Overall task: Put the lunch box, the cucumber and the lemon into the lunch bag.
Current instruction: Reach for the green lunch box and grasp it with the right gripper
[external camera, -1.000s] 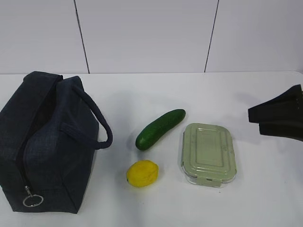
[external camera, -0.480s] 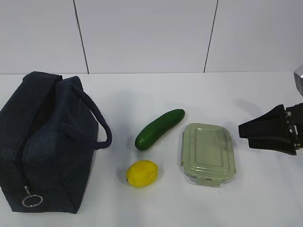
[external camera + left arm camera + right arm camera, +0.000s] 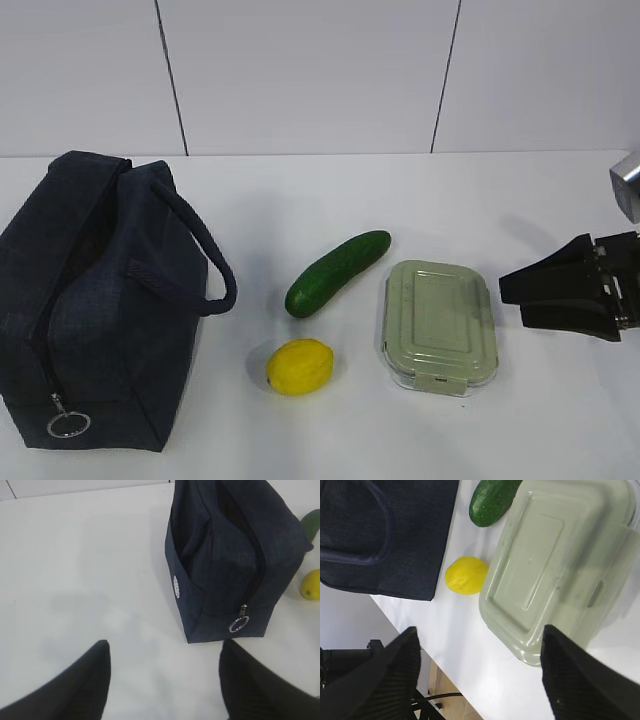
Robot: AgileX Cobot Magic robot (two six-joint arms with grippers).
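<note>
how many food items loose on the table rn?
2. The cucumber lies mid-table, left of the lunch box at its far end. The lemon sits nearer the camera, between bag and box. The bag's inside can't be seen.

I count one lunch bag [image 3: 95, 300], navy, with one loop handle [image 3: 195, 250] and one silver ring pull [image 3: 67, 424] on its zipper. One cucumber [image 3: 336, 272]. One lemon [image 3: 299, 366]. One lunch box [image 3: 437, 324] carrying one green lid. That makes four loose items on one white tabletop [image 3: 300, 200]. Two tools in my views: right tool [image 3: 512, 301], left tool [image 3: 165, 680].
</note>
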